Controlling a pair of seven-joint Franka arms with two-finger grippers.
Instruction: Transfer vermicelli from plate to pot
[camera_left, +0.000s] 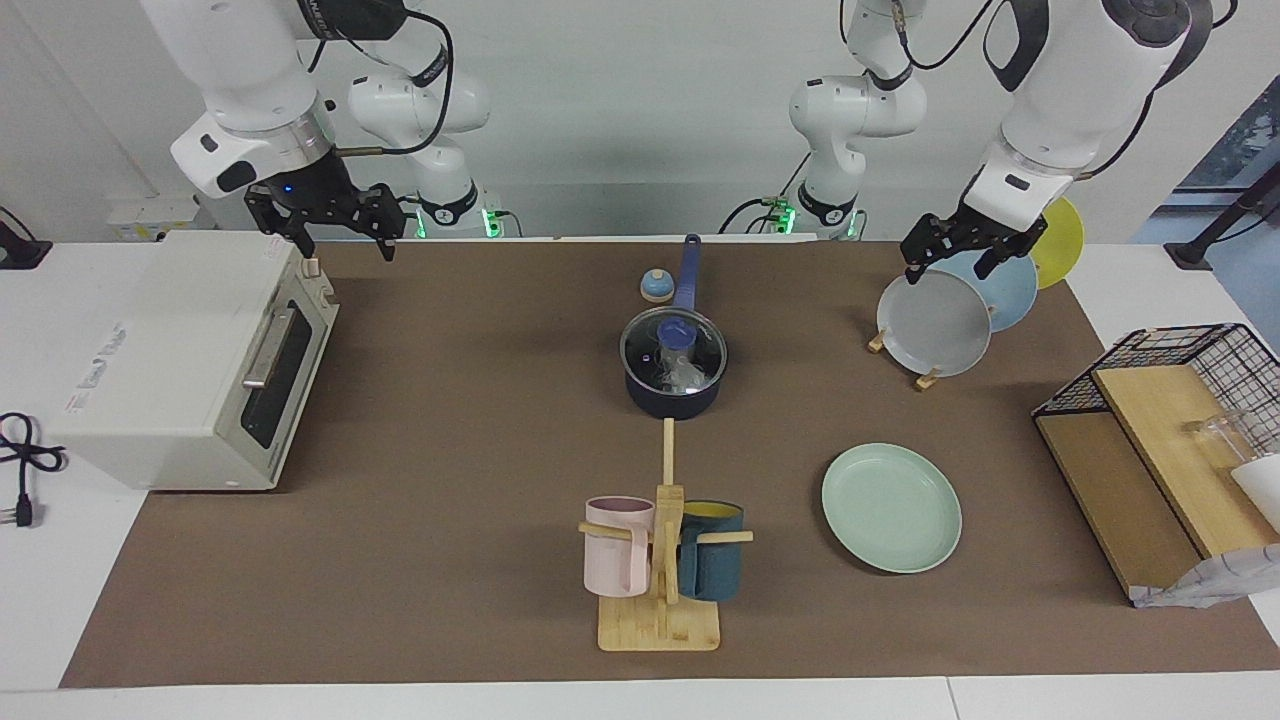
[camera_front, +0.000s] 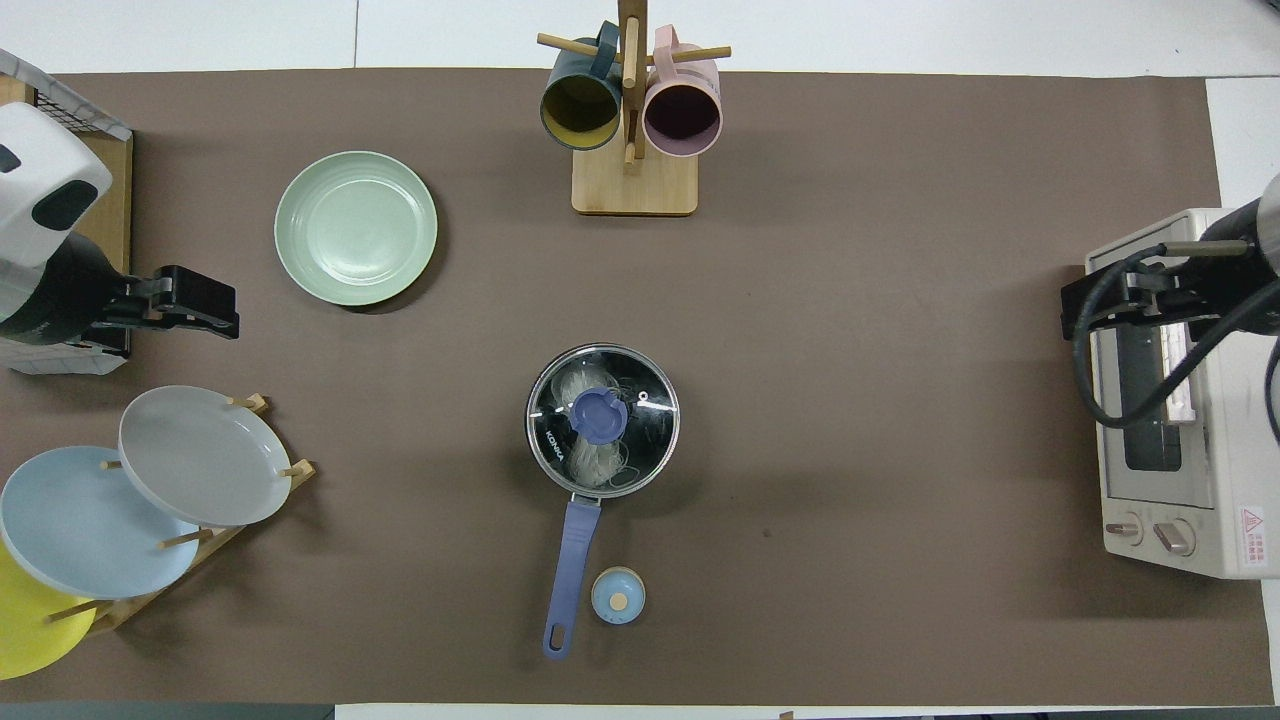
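Note:
The vermicelli lies inside the dark navy pot, under a glass lid with a blue knob. It shows through the lid in the overhead view. The pot stands mid-table with its handle toward the robots. The mint-green plate is bare and lies farther from the robots, toward the left arm's end; it also shows in the overhead view. My left gripper hangs open and empty over the plate rack. My right gripper hangs open and empty over the toaster oven.
A wooden mug stand with a pink mug and a teal mug stands farther out than the pot. There are also a plate rack, a toaster oven, a small blue knobbed piece and a wire basket.

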